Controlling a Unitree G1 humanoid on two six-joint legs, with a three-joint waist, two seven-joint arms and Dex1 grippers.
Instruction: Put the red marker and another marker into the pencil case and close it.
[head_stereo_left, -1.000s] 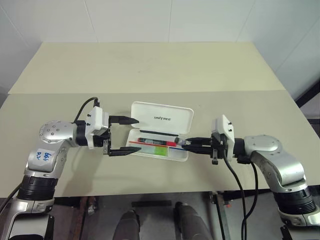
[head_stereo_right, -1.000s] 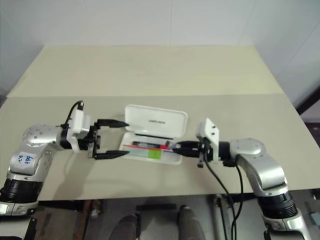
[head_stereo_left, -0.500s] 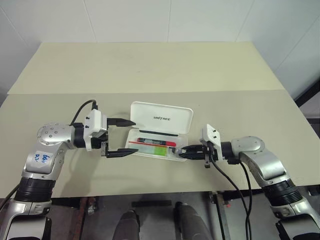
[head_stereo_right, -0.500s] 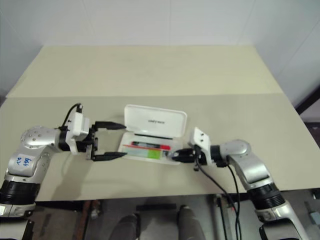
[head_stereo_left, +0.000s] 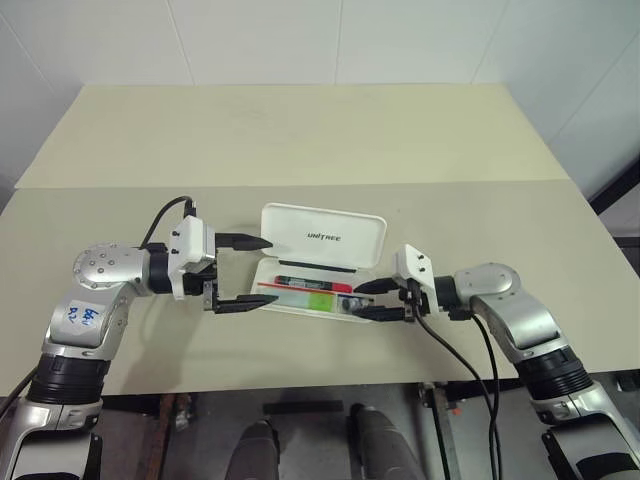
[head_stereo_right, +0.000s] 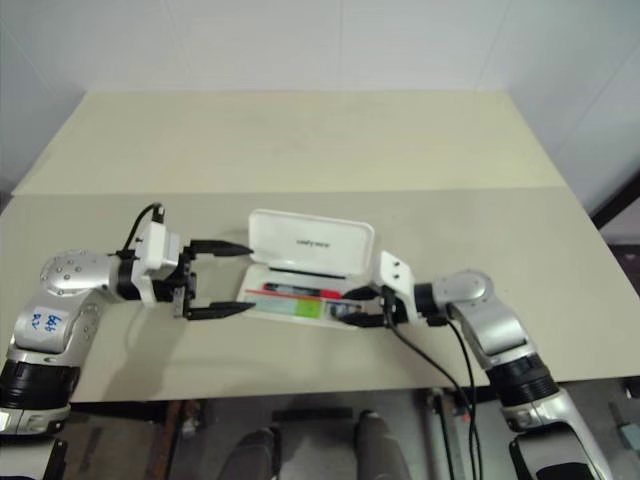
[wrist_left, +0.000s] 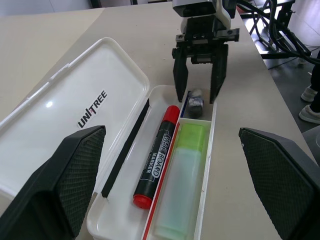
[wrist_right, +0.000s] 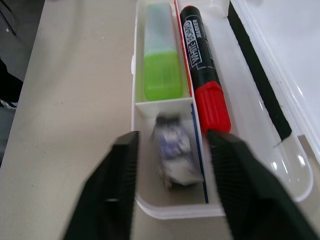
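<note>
Fingers of your right gripper (wrist_left: 200, 87) have parted since a second ago, straddling a small grey bit (wrist_left: 195, 100) in the pencil case (head_stereo_left: 318, 240). Inside the case lie the red marker (wrist_left: 156, 150) and green highlighter (wrist_left: 182, 185). Left gripper (head_stereo_left: 240, 271) gapes beside the case on a beige table (head_stereo_left: 300, 130), white wall beyond.

White rectangular hard-plastic pencil case (wrist_left: 75, 107): glossy, smooth, glare spots on the open lid, black printed lettering. Inside the case tray: slim black marker with red cap (wrist_left: 156, 155), smooth plastic barrel, slight sheen, white print; next to it the stubby pale-green highlighter (wrist_left: 182, 180), translucent frosted plastic body, brighter lime cap, smooth. Small grey-black bit (wrist_right: 172, 150) in the end compartment of the case: shiny, looks metallic, blurred. Black strip (wrist_left: 125, 150) along the case hinge side: matt. Left gripper (head_stereo_left: 243, 271) fingers (wrist_left: 75, 175): black, matt, fine knurled texture on pads. Right gripper (wrist_left: 200, 75) fingers (wrist_right: 235, 175): same ribbed matt black; white smooth plastic housing. Beige tabletop (head_stereo_left: 300, 140): matt, smooth, uniform.
</note>
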